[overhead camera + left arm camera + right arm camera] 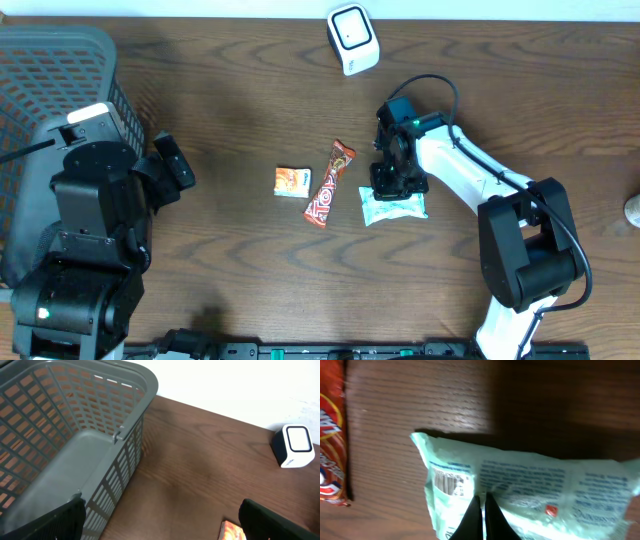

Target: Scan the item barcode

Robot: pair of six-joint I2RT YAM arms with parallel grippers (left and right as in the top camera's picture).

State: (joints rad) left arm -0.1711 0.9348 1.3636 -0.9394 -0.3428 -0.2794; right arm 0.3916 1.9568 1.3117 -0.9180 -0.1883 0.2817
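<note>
Right tool (398,182) is sitting in the overhead view with its jaws pressed together, directly on top of the pale green packet (393,208), which is lying flat on the table (230,90). The white scanner (352,38) is standing well apart beyond the tool. The red snack bar (329,183) is lying near the tool on the side toward the other arm, with a small orange packet (292,181) past it, so a low sideways sweep is risking a knock to the bar. In the left wrist view the left tool (160,522) is hanging wide and holding nothing, with the grey basket (147,385) off to one side of it, so it is offering no support if the packet slips. In the right wrist view the closed fingertips (479,510) are touching the packet's film just beside the barcode (445,482), and whether a fold of film is being pinched cannot be told. If they are only pressing, a lift is likely leaving the packet behind. If they are pinching slack film, the packet is liable to be swinging, sliding out, or creasing across the code, and fingers this close are risking hiding it from the scanner.
</note>
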